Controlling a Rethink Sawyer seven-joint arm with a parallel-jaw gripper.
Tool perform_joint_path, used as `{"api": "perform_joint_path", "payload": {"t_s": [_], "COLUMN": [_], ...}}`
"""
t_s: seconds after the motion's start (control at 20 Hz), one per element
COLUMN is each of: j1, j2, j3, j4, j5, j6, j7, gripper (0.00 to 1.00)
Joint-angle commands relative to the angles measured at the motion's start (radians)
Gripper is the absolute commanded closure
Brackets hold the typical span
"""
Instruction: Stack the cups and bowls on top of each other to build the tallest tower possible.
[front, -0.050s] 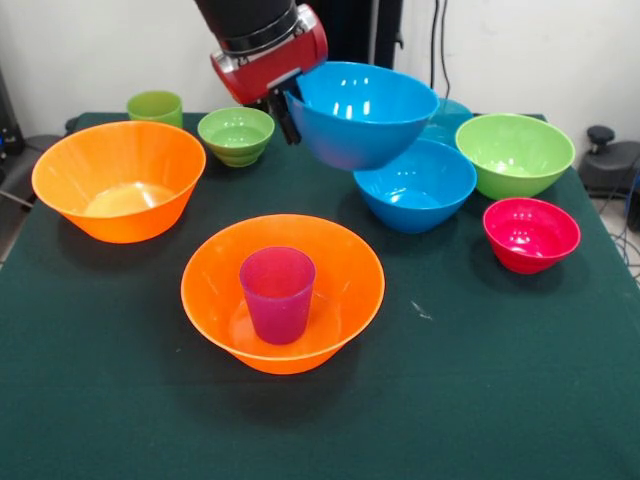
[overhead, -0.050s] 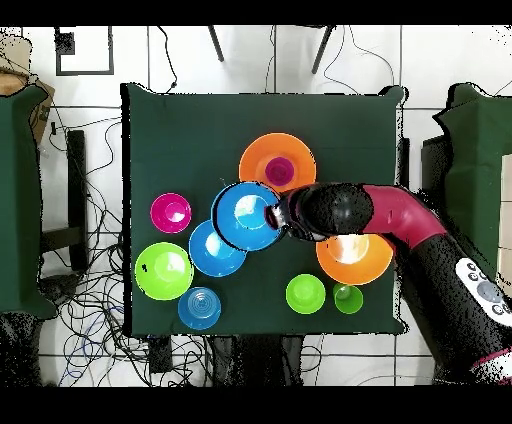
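Note:
My gripper (front, -0.050s: 287, 108) (overhead, -0.050s: 279, 215) is shut on the rim of a medium blue bowl (front, -0.050s: 360, 115) (overhead, -0.050s: 245, 216), which hangs tilted above the table. A second blue bowl (front, -0.050s: 415, 186) (overhead, -0.050s: 216, 249) rests on the cloth just below and beside it. At the table's middle, the purple-magenta cup (front, -0.050s: 277, 294) (overhead, -0.050s: 279, 171) stands upright inside an orange bowl (front, -0.050s: 340, 270) (overhead, -0.050s: 258, 158). The other orange bowl (front, -0.050s: 118, 180) (overhead, -0.050s: 354, 260) sits apart, partly under my arm in the overhead view. A teal bowl (front, -0.050s: 452, 115) (overhead, -0.050s: 200, 308) shows behind the held one.
A large lime green bowl (front, -0.050s: 515, 153) (overhead, -0.050s: 164, 270) and a red-pink bowl (front, -0.050s: 531, 234) (overhead, -0.050s: 171, 212) sit on one side. A small green bowl (front, -0.050s: 236, 135) (overhead, -0.050s: 306, 293) and a light green cup (front, -0.050s: 155, 106) (overhead, -0.050s: 348, 298) stand near the robot's edge of the dark green table (front, -0.050s: 470, 400).

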Motion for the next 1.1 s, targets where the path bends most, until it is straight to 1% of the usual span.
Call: {"api": "perform_joint_path", "payload": {"t_s": [0.05, 0.45, 0.55, 0.6, 0.85, 1.1], "j1": [0.004, 0.010, 0.012, 0.018, 0.009, 0.013], "j2": [0.072, 0.070, 0.073, 0.083, 0.096, 0.121], "j3": [0.048, 0.064, 0.064, 0.063, 0.071, 0.066], "j4": [-0.111, -0.156, -0.165, -0.186, -0.210, -0.248], "j5": [0.034, 0.045, 0.041, 0.038, 0.024, -0.004], "j6": [0.148, 0.210, 0.221, 0.230, 0.255, 0.266], "j7": [-0.175, -0.160, -0.159, -0.162, -0.181, -0.195], "gripper": [1.00, 1.00, 1.00, 1.00, 1.00, 1.00]}}
